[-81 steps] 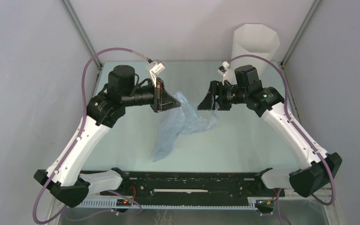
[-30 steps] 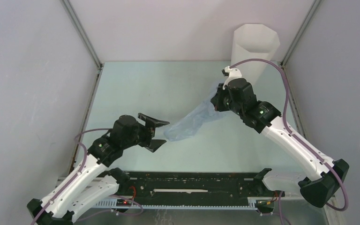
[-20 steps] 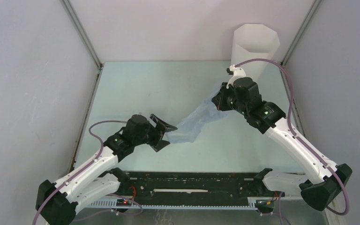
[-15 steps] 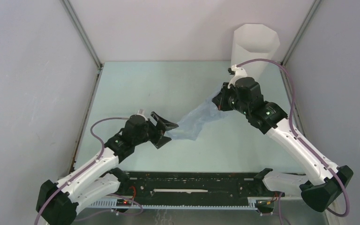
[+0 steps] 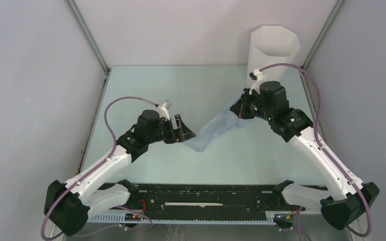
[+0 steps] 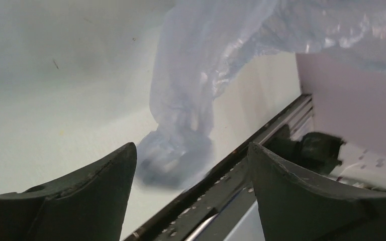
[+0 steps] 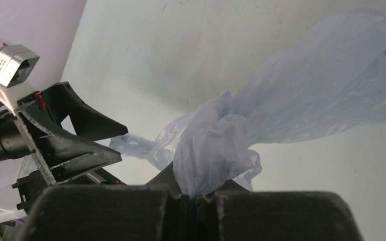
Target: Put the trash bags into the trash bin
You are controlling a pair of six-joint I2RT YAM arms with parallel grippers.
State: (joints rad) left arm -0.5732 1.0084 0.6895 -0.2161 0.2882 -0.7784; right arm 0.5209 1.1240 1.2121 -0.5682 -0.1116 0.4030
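While the left hand (image 5: pixel 185 130) hangs wide open just beside the bag's low end, the pale-blue bag (image 5: pixel 215 128) hangs above the tabletop (image 5: pixel 146 90), slanting up toward the right, its top bunched in the closed right hand (image 5: pixel 239 108). Behind that arm, the white bin (image 5: pixel 275 50) stands upright in the far right corner.

Pale-blue translucent trash bag (image 5: pixel 212 131), plain white trash bin (image 5: pixel 274 47). Pale-green table (image 5: pixel 146 90). White arm links (image 5: pixel 100 168) with black joints, purple cables (image 5: pixel 129 98).
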